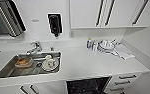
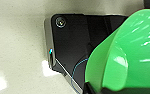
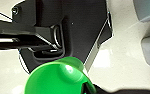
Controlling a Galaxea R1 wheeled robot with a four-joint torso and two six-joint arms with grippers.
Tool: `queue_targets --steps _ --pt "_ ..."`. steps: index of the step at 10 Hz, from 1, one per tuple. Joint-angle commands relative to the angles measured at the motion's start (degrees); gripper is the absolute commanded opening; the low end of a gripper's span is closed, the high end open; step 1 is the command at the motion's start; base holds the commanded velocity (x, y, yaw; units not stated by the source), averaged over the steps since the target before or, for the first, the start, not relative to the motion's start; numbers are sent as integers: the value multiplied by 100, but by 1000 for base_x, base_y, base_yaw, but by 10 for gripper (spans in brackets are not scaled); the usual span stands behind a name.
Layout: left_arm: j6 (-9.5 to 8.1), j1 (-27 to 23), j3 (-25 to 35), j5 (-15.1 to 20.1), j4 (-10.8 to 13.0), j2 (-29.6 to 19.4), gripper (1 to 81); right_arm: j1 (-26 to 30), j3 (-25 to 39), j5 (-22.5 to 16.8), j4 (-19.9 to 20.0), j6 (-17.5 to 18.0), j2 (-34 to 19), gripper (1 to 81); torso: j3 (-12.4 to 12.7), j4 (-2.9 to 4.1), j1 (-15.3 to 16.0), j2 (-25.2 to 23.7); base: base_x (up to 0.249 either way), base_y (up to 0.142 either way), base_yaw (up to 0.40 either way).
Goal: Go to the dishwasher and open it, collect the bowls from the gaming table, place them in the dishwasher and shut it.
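Head view: I face a smooth white countertop (image 1: 91,62) with a recessed stainless-steel sink (image 1: 6,71) holding crockery. Below the counter edge, the dishwasher (image 1: 87,86) gapes open, a dark racked cavity between white drawer fronts. Stacked white plates (image 1: 106,46) sit well apart, near the wall.

Left wrist view: a glossy lime-green finger of my own gripper, smooth and round, looms large over pale speckled flooring. I cannot tell how my left gripper stands.

Right wrist view: a lime-green rounded finger of my own gripper sits close to the lens. My right gripper's state, cannot tell either.

Judgement: keep both bowls level and lower slowly toward the rack; smooth plastic could slip.
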Motion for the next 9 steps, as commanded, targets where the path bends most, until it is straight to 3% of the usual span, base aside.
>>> queue_targets --steps 1,6,7,9 --pt "-114 -457 753 226 -97 -667 10 -5 31 -330 -97 -18 -159 10 0 0 0 0 0 0 0" --pt "-255 -1415 2438 393 -193 -1738 10 30 65 -330 -132 -18 -142 10 13 -2 2 4 0 0 0" --pt "-255 -1652 2701 402 -193 -1913 10 30 109 -330 -159 -18 -151 10 -424 -2 2 4 0 0 0" --pt "-263 -2171 3187 770 -211 -2214 10 21 127 -312 -176 -18 -159 10 -676 -2 0 4 0 0 0"
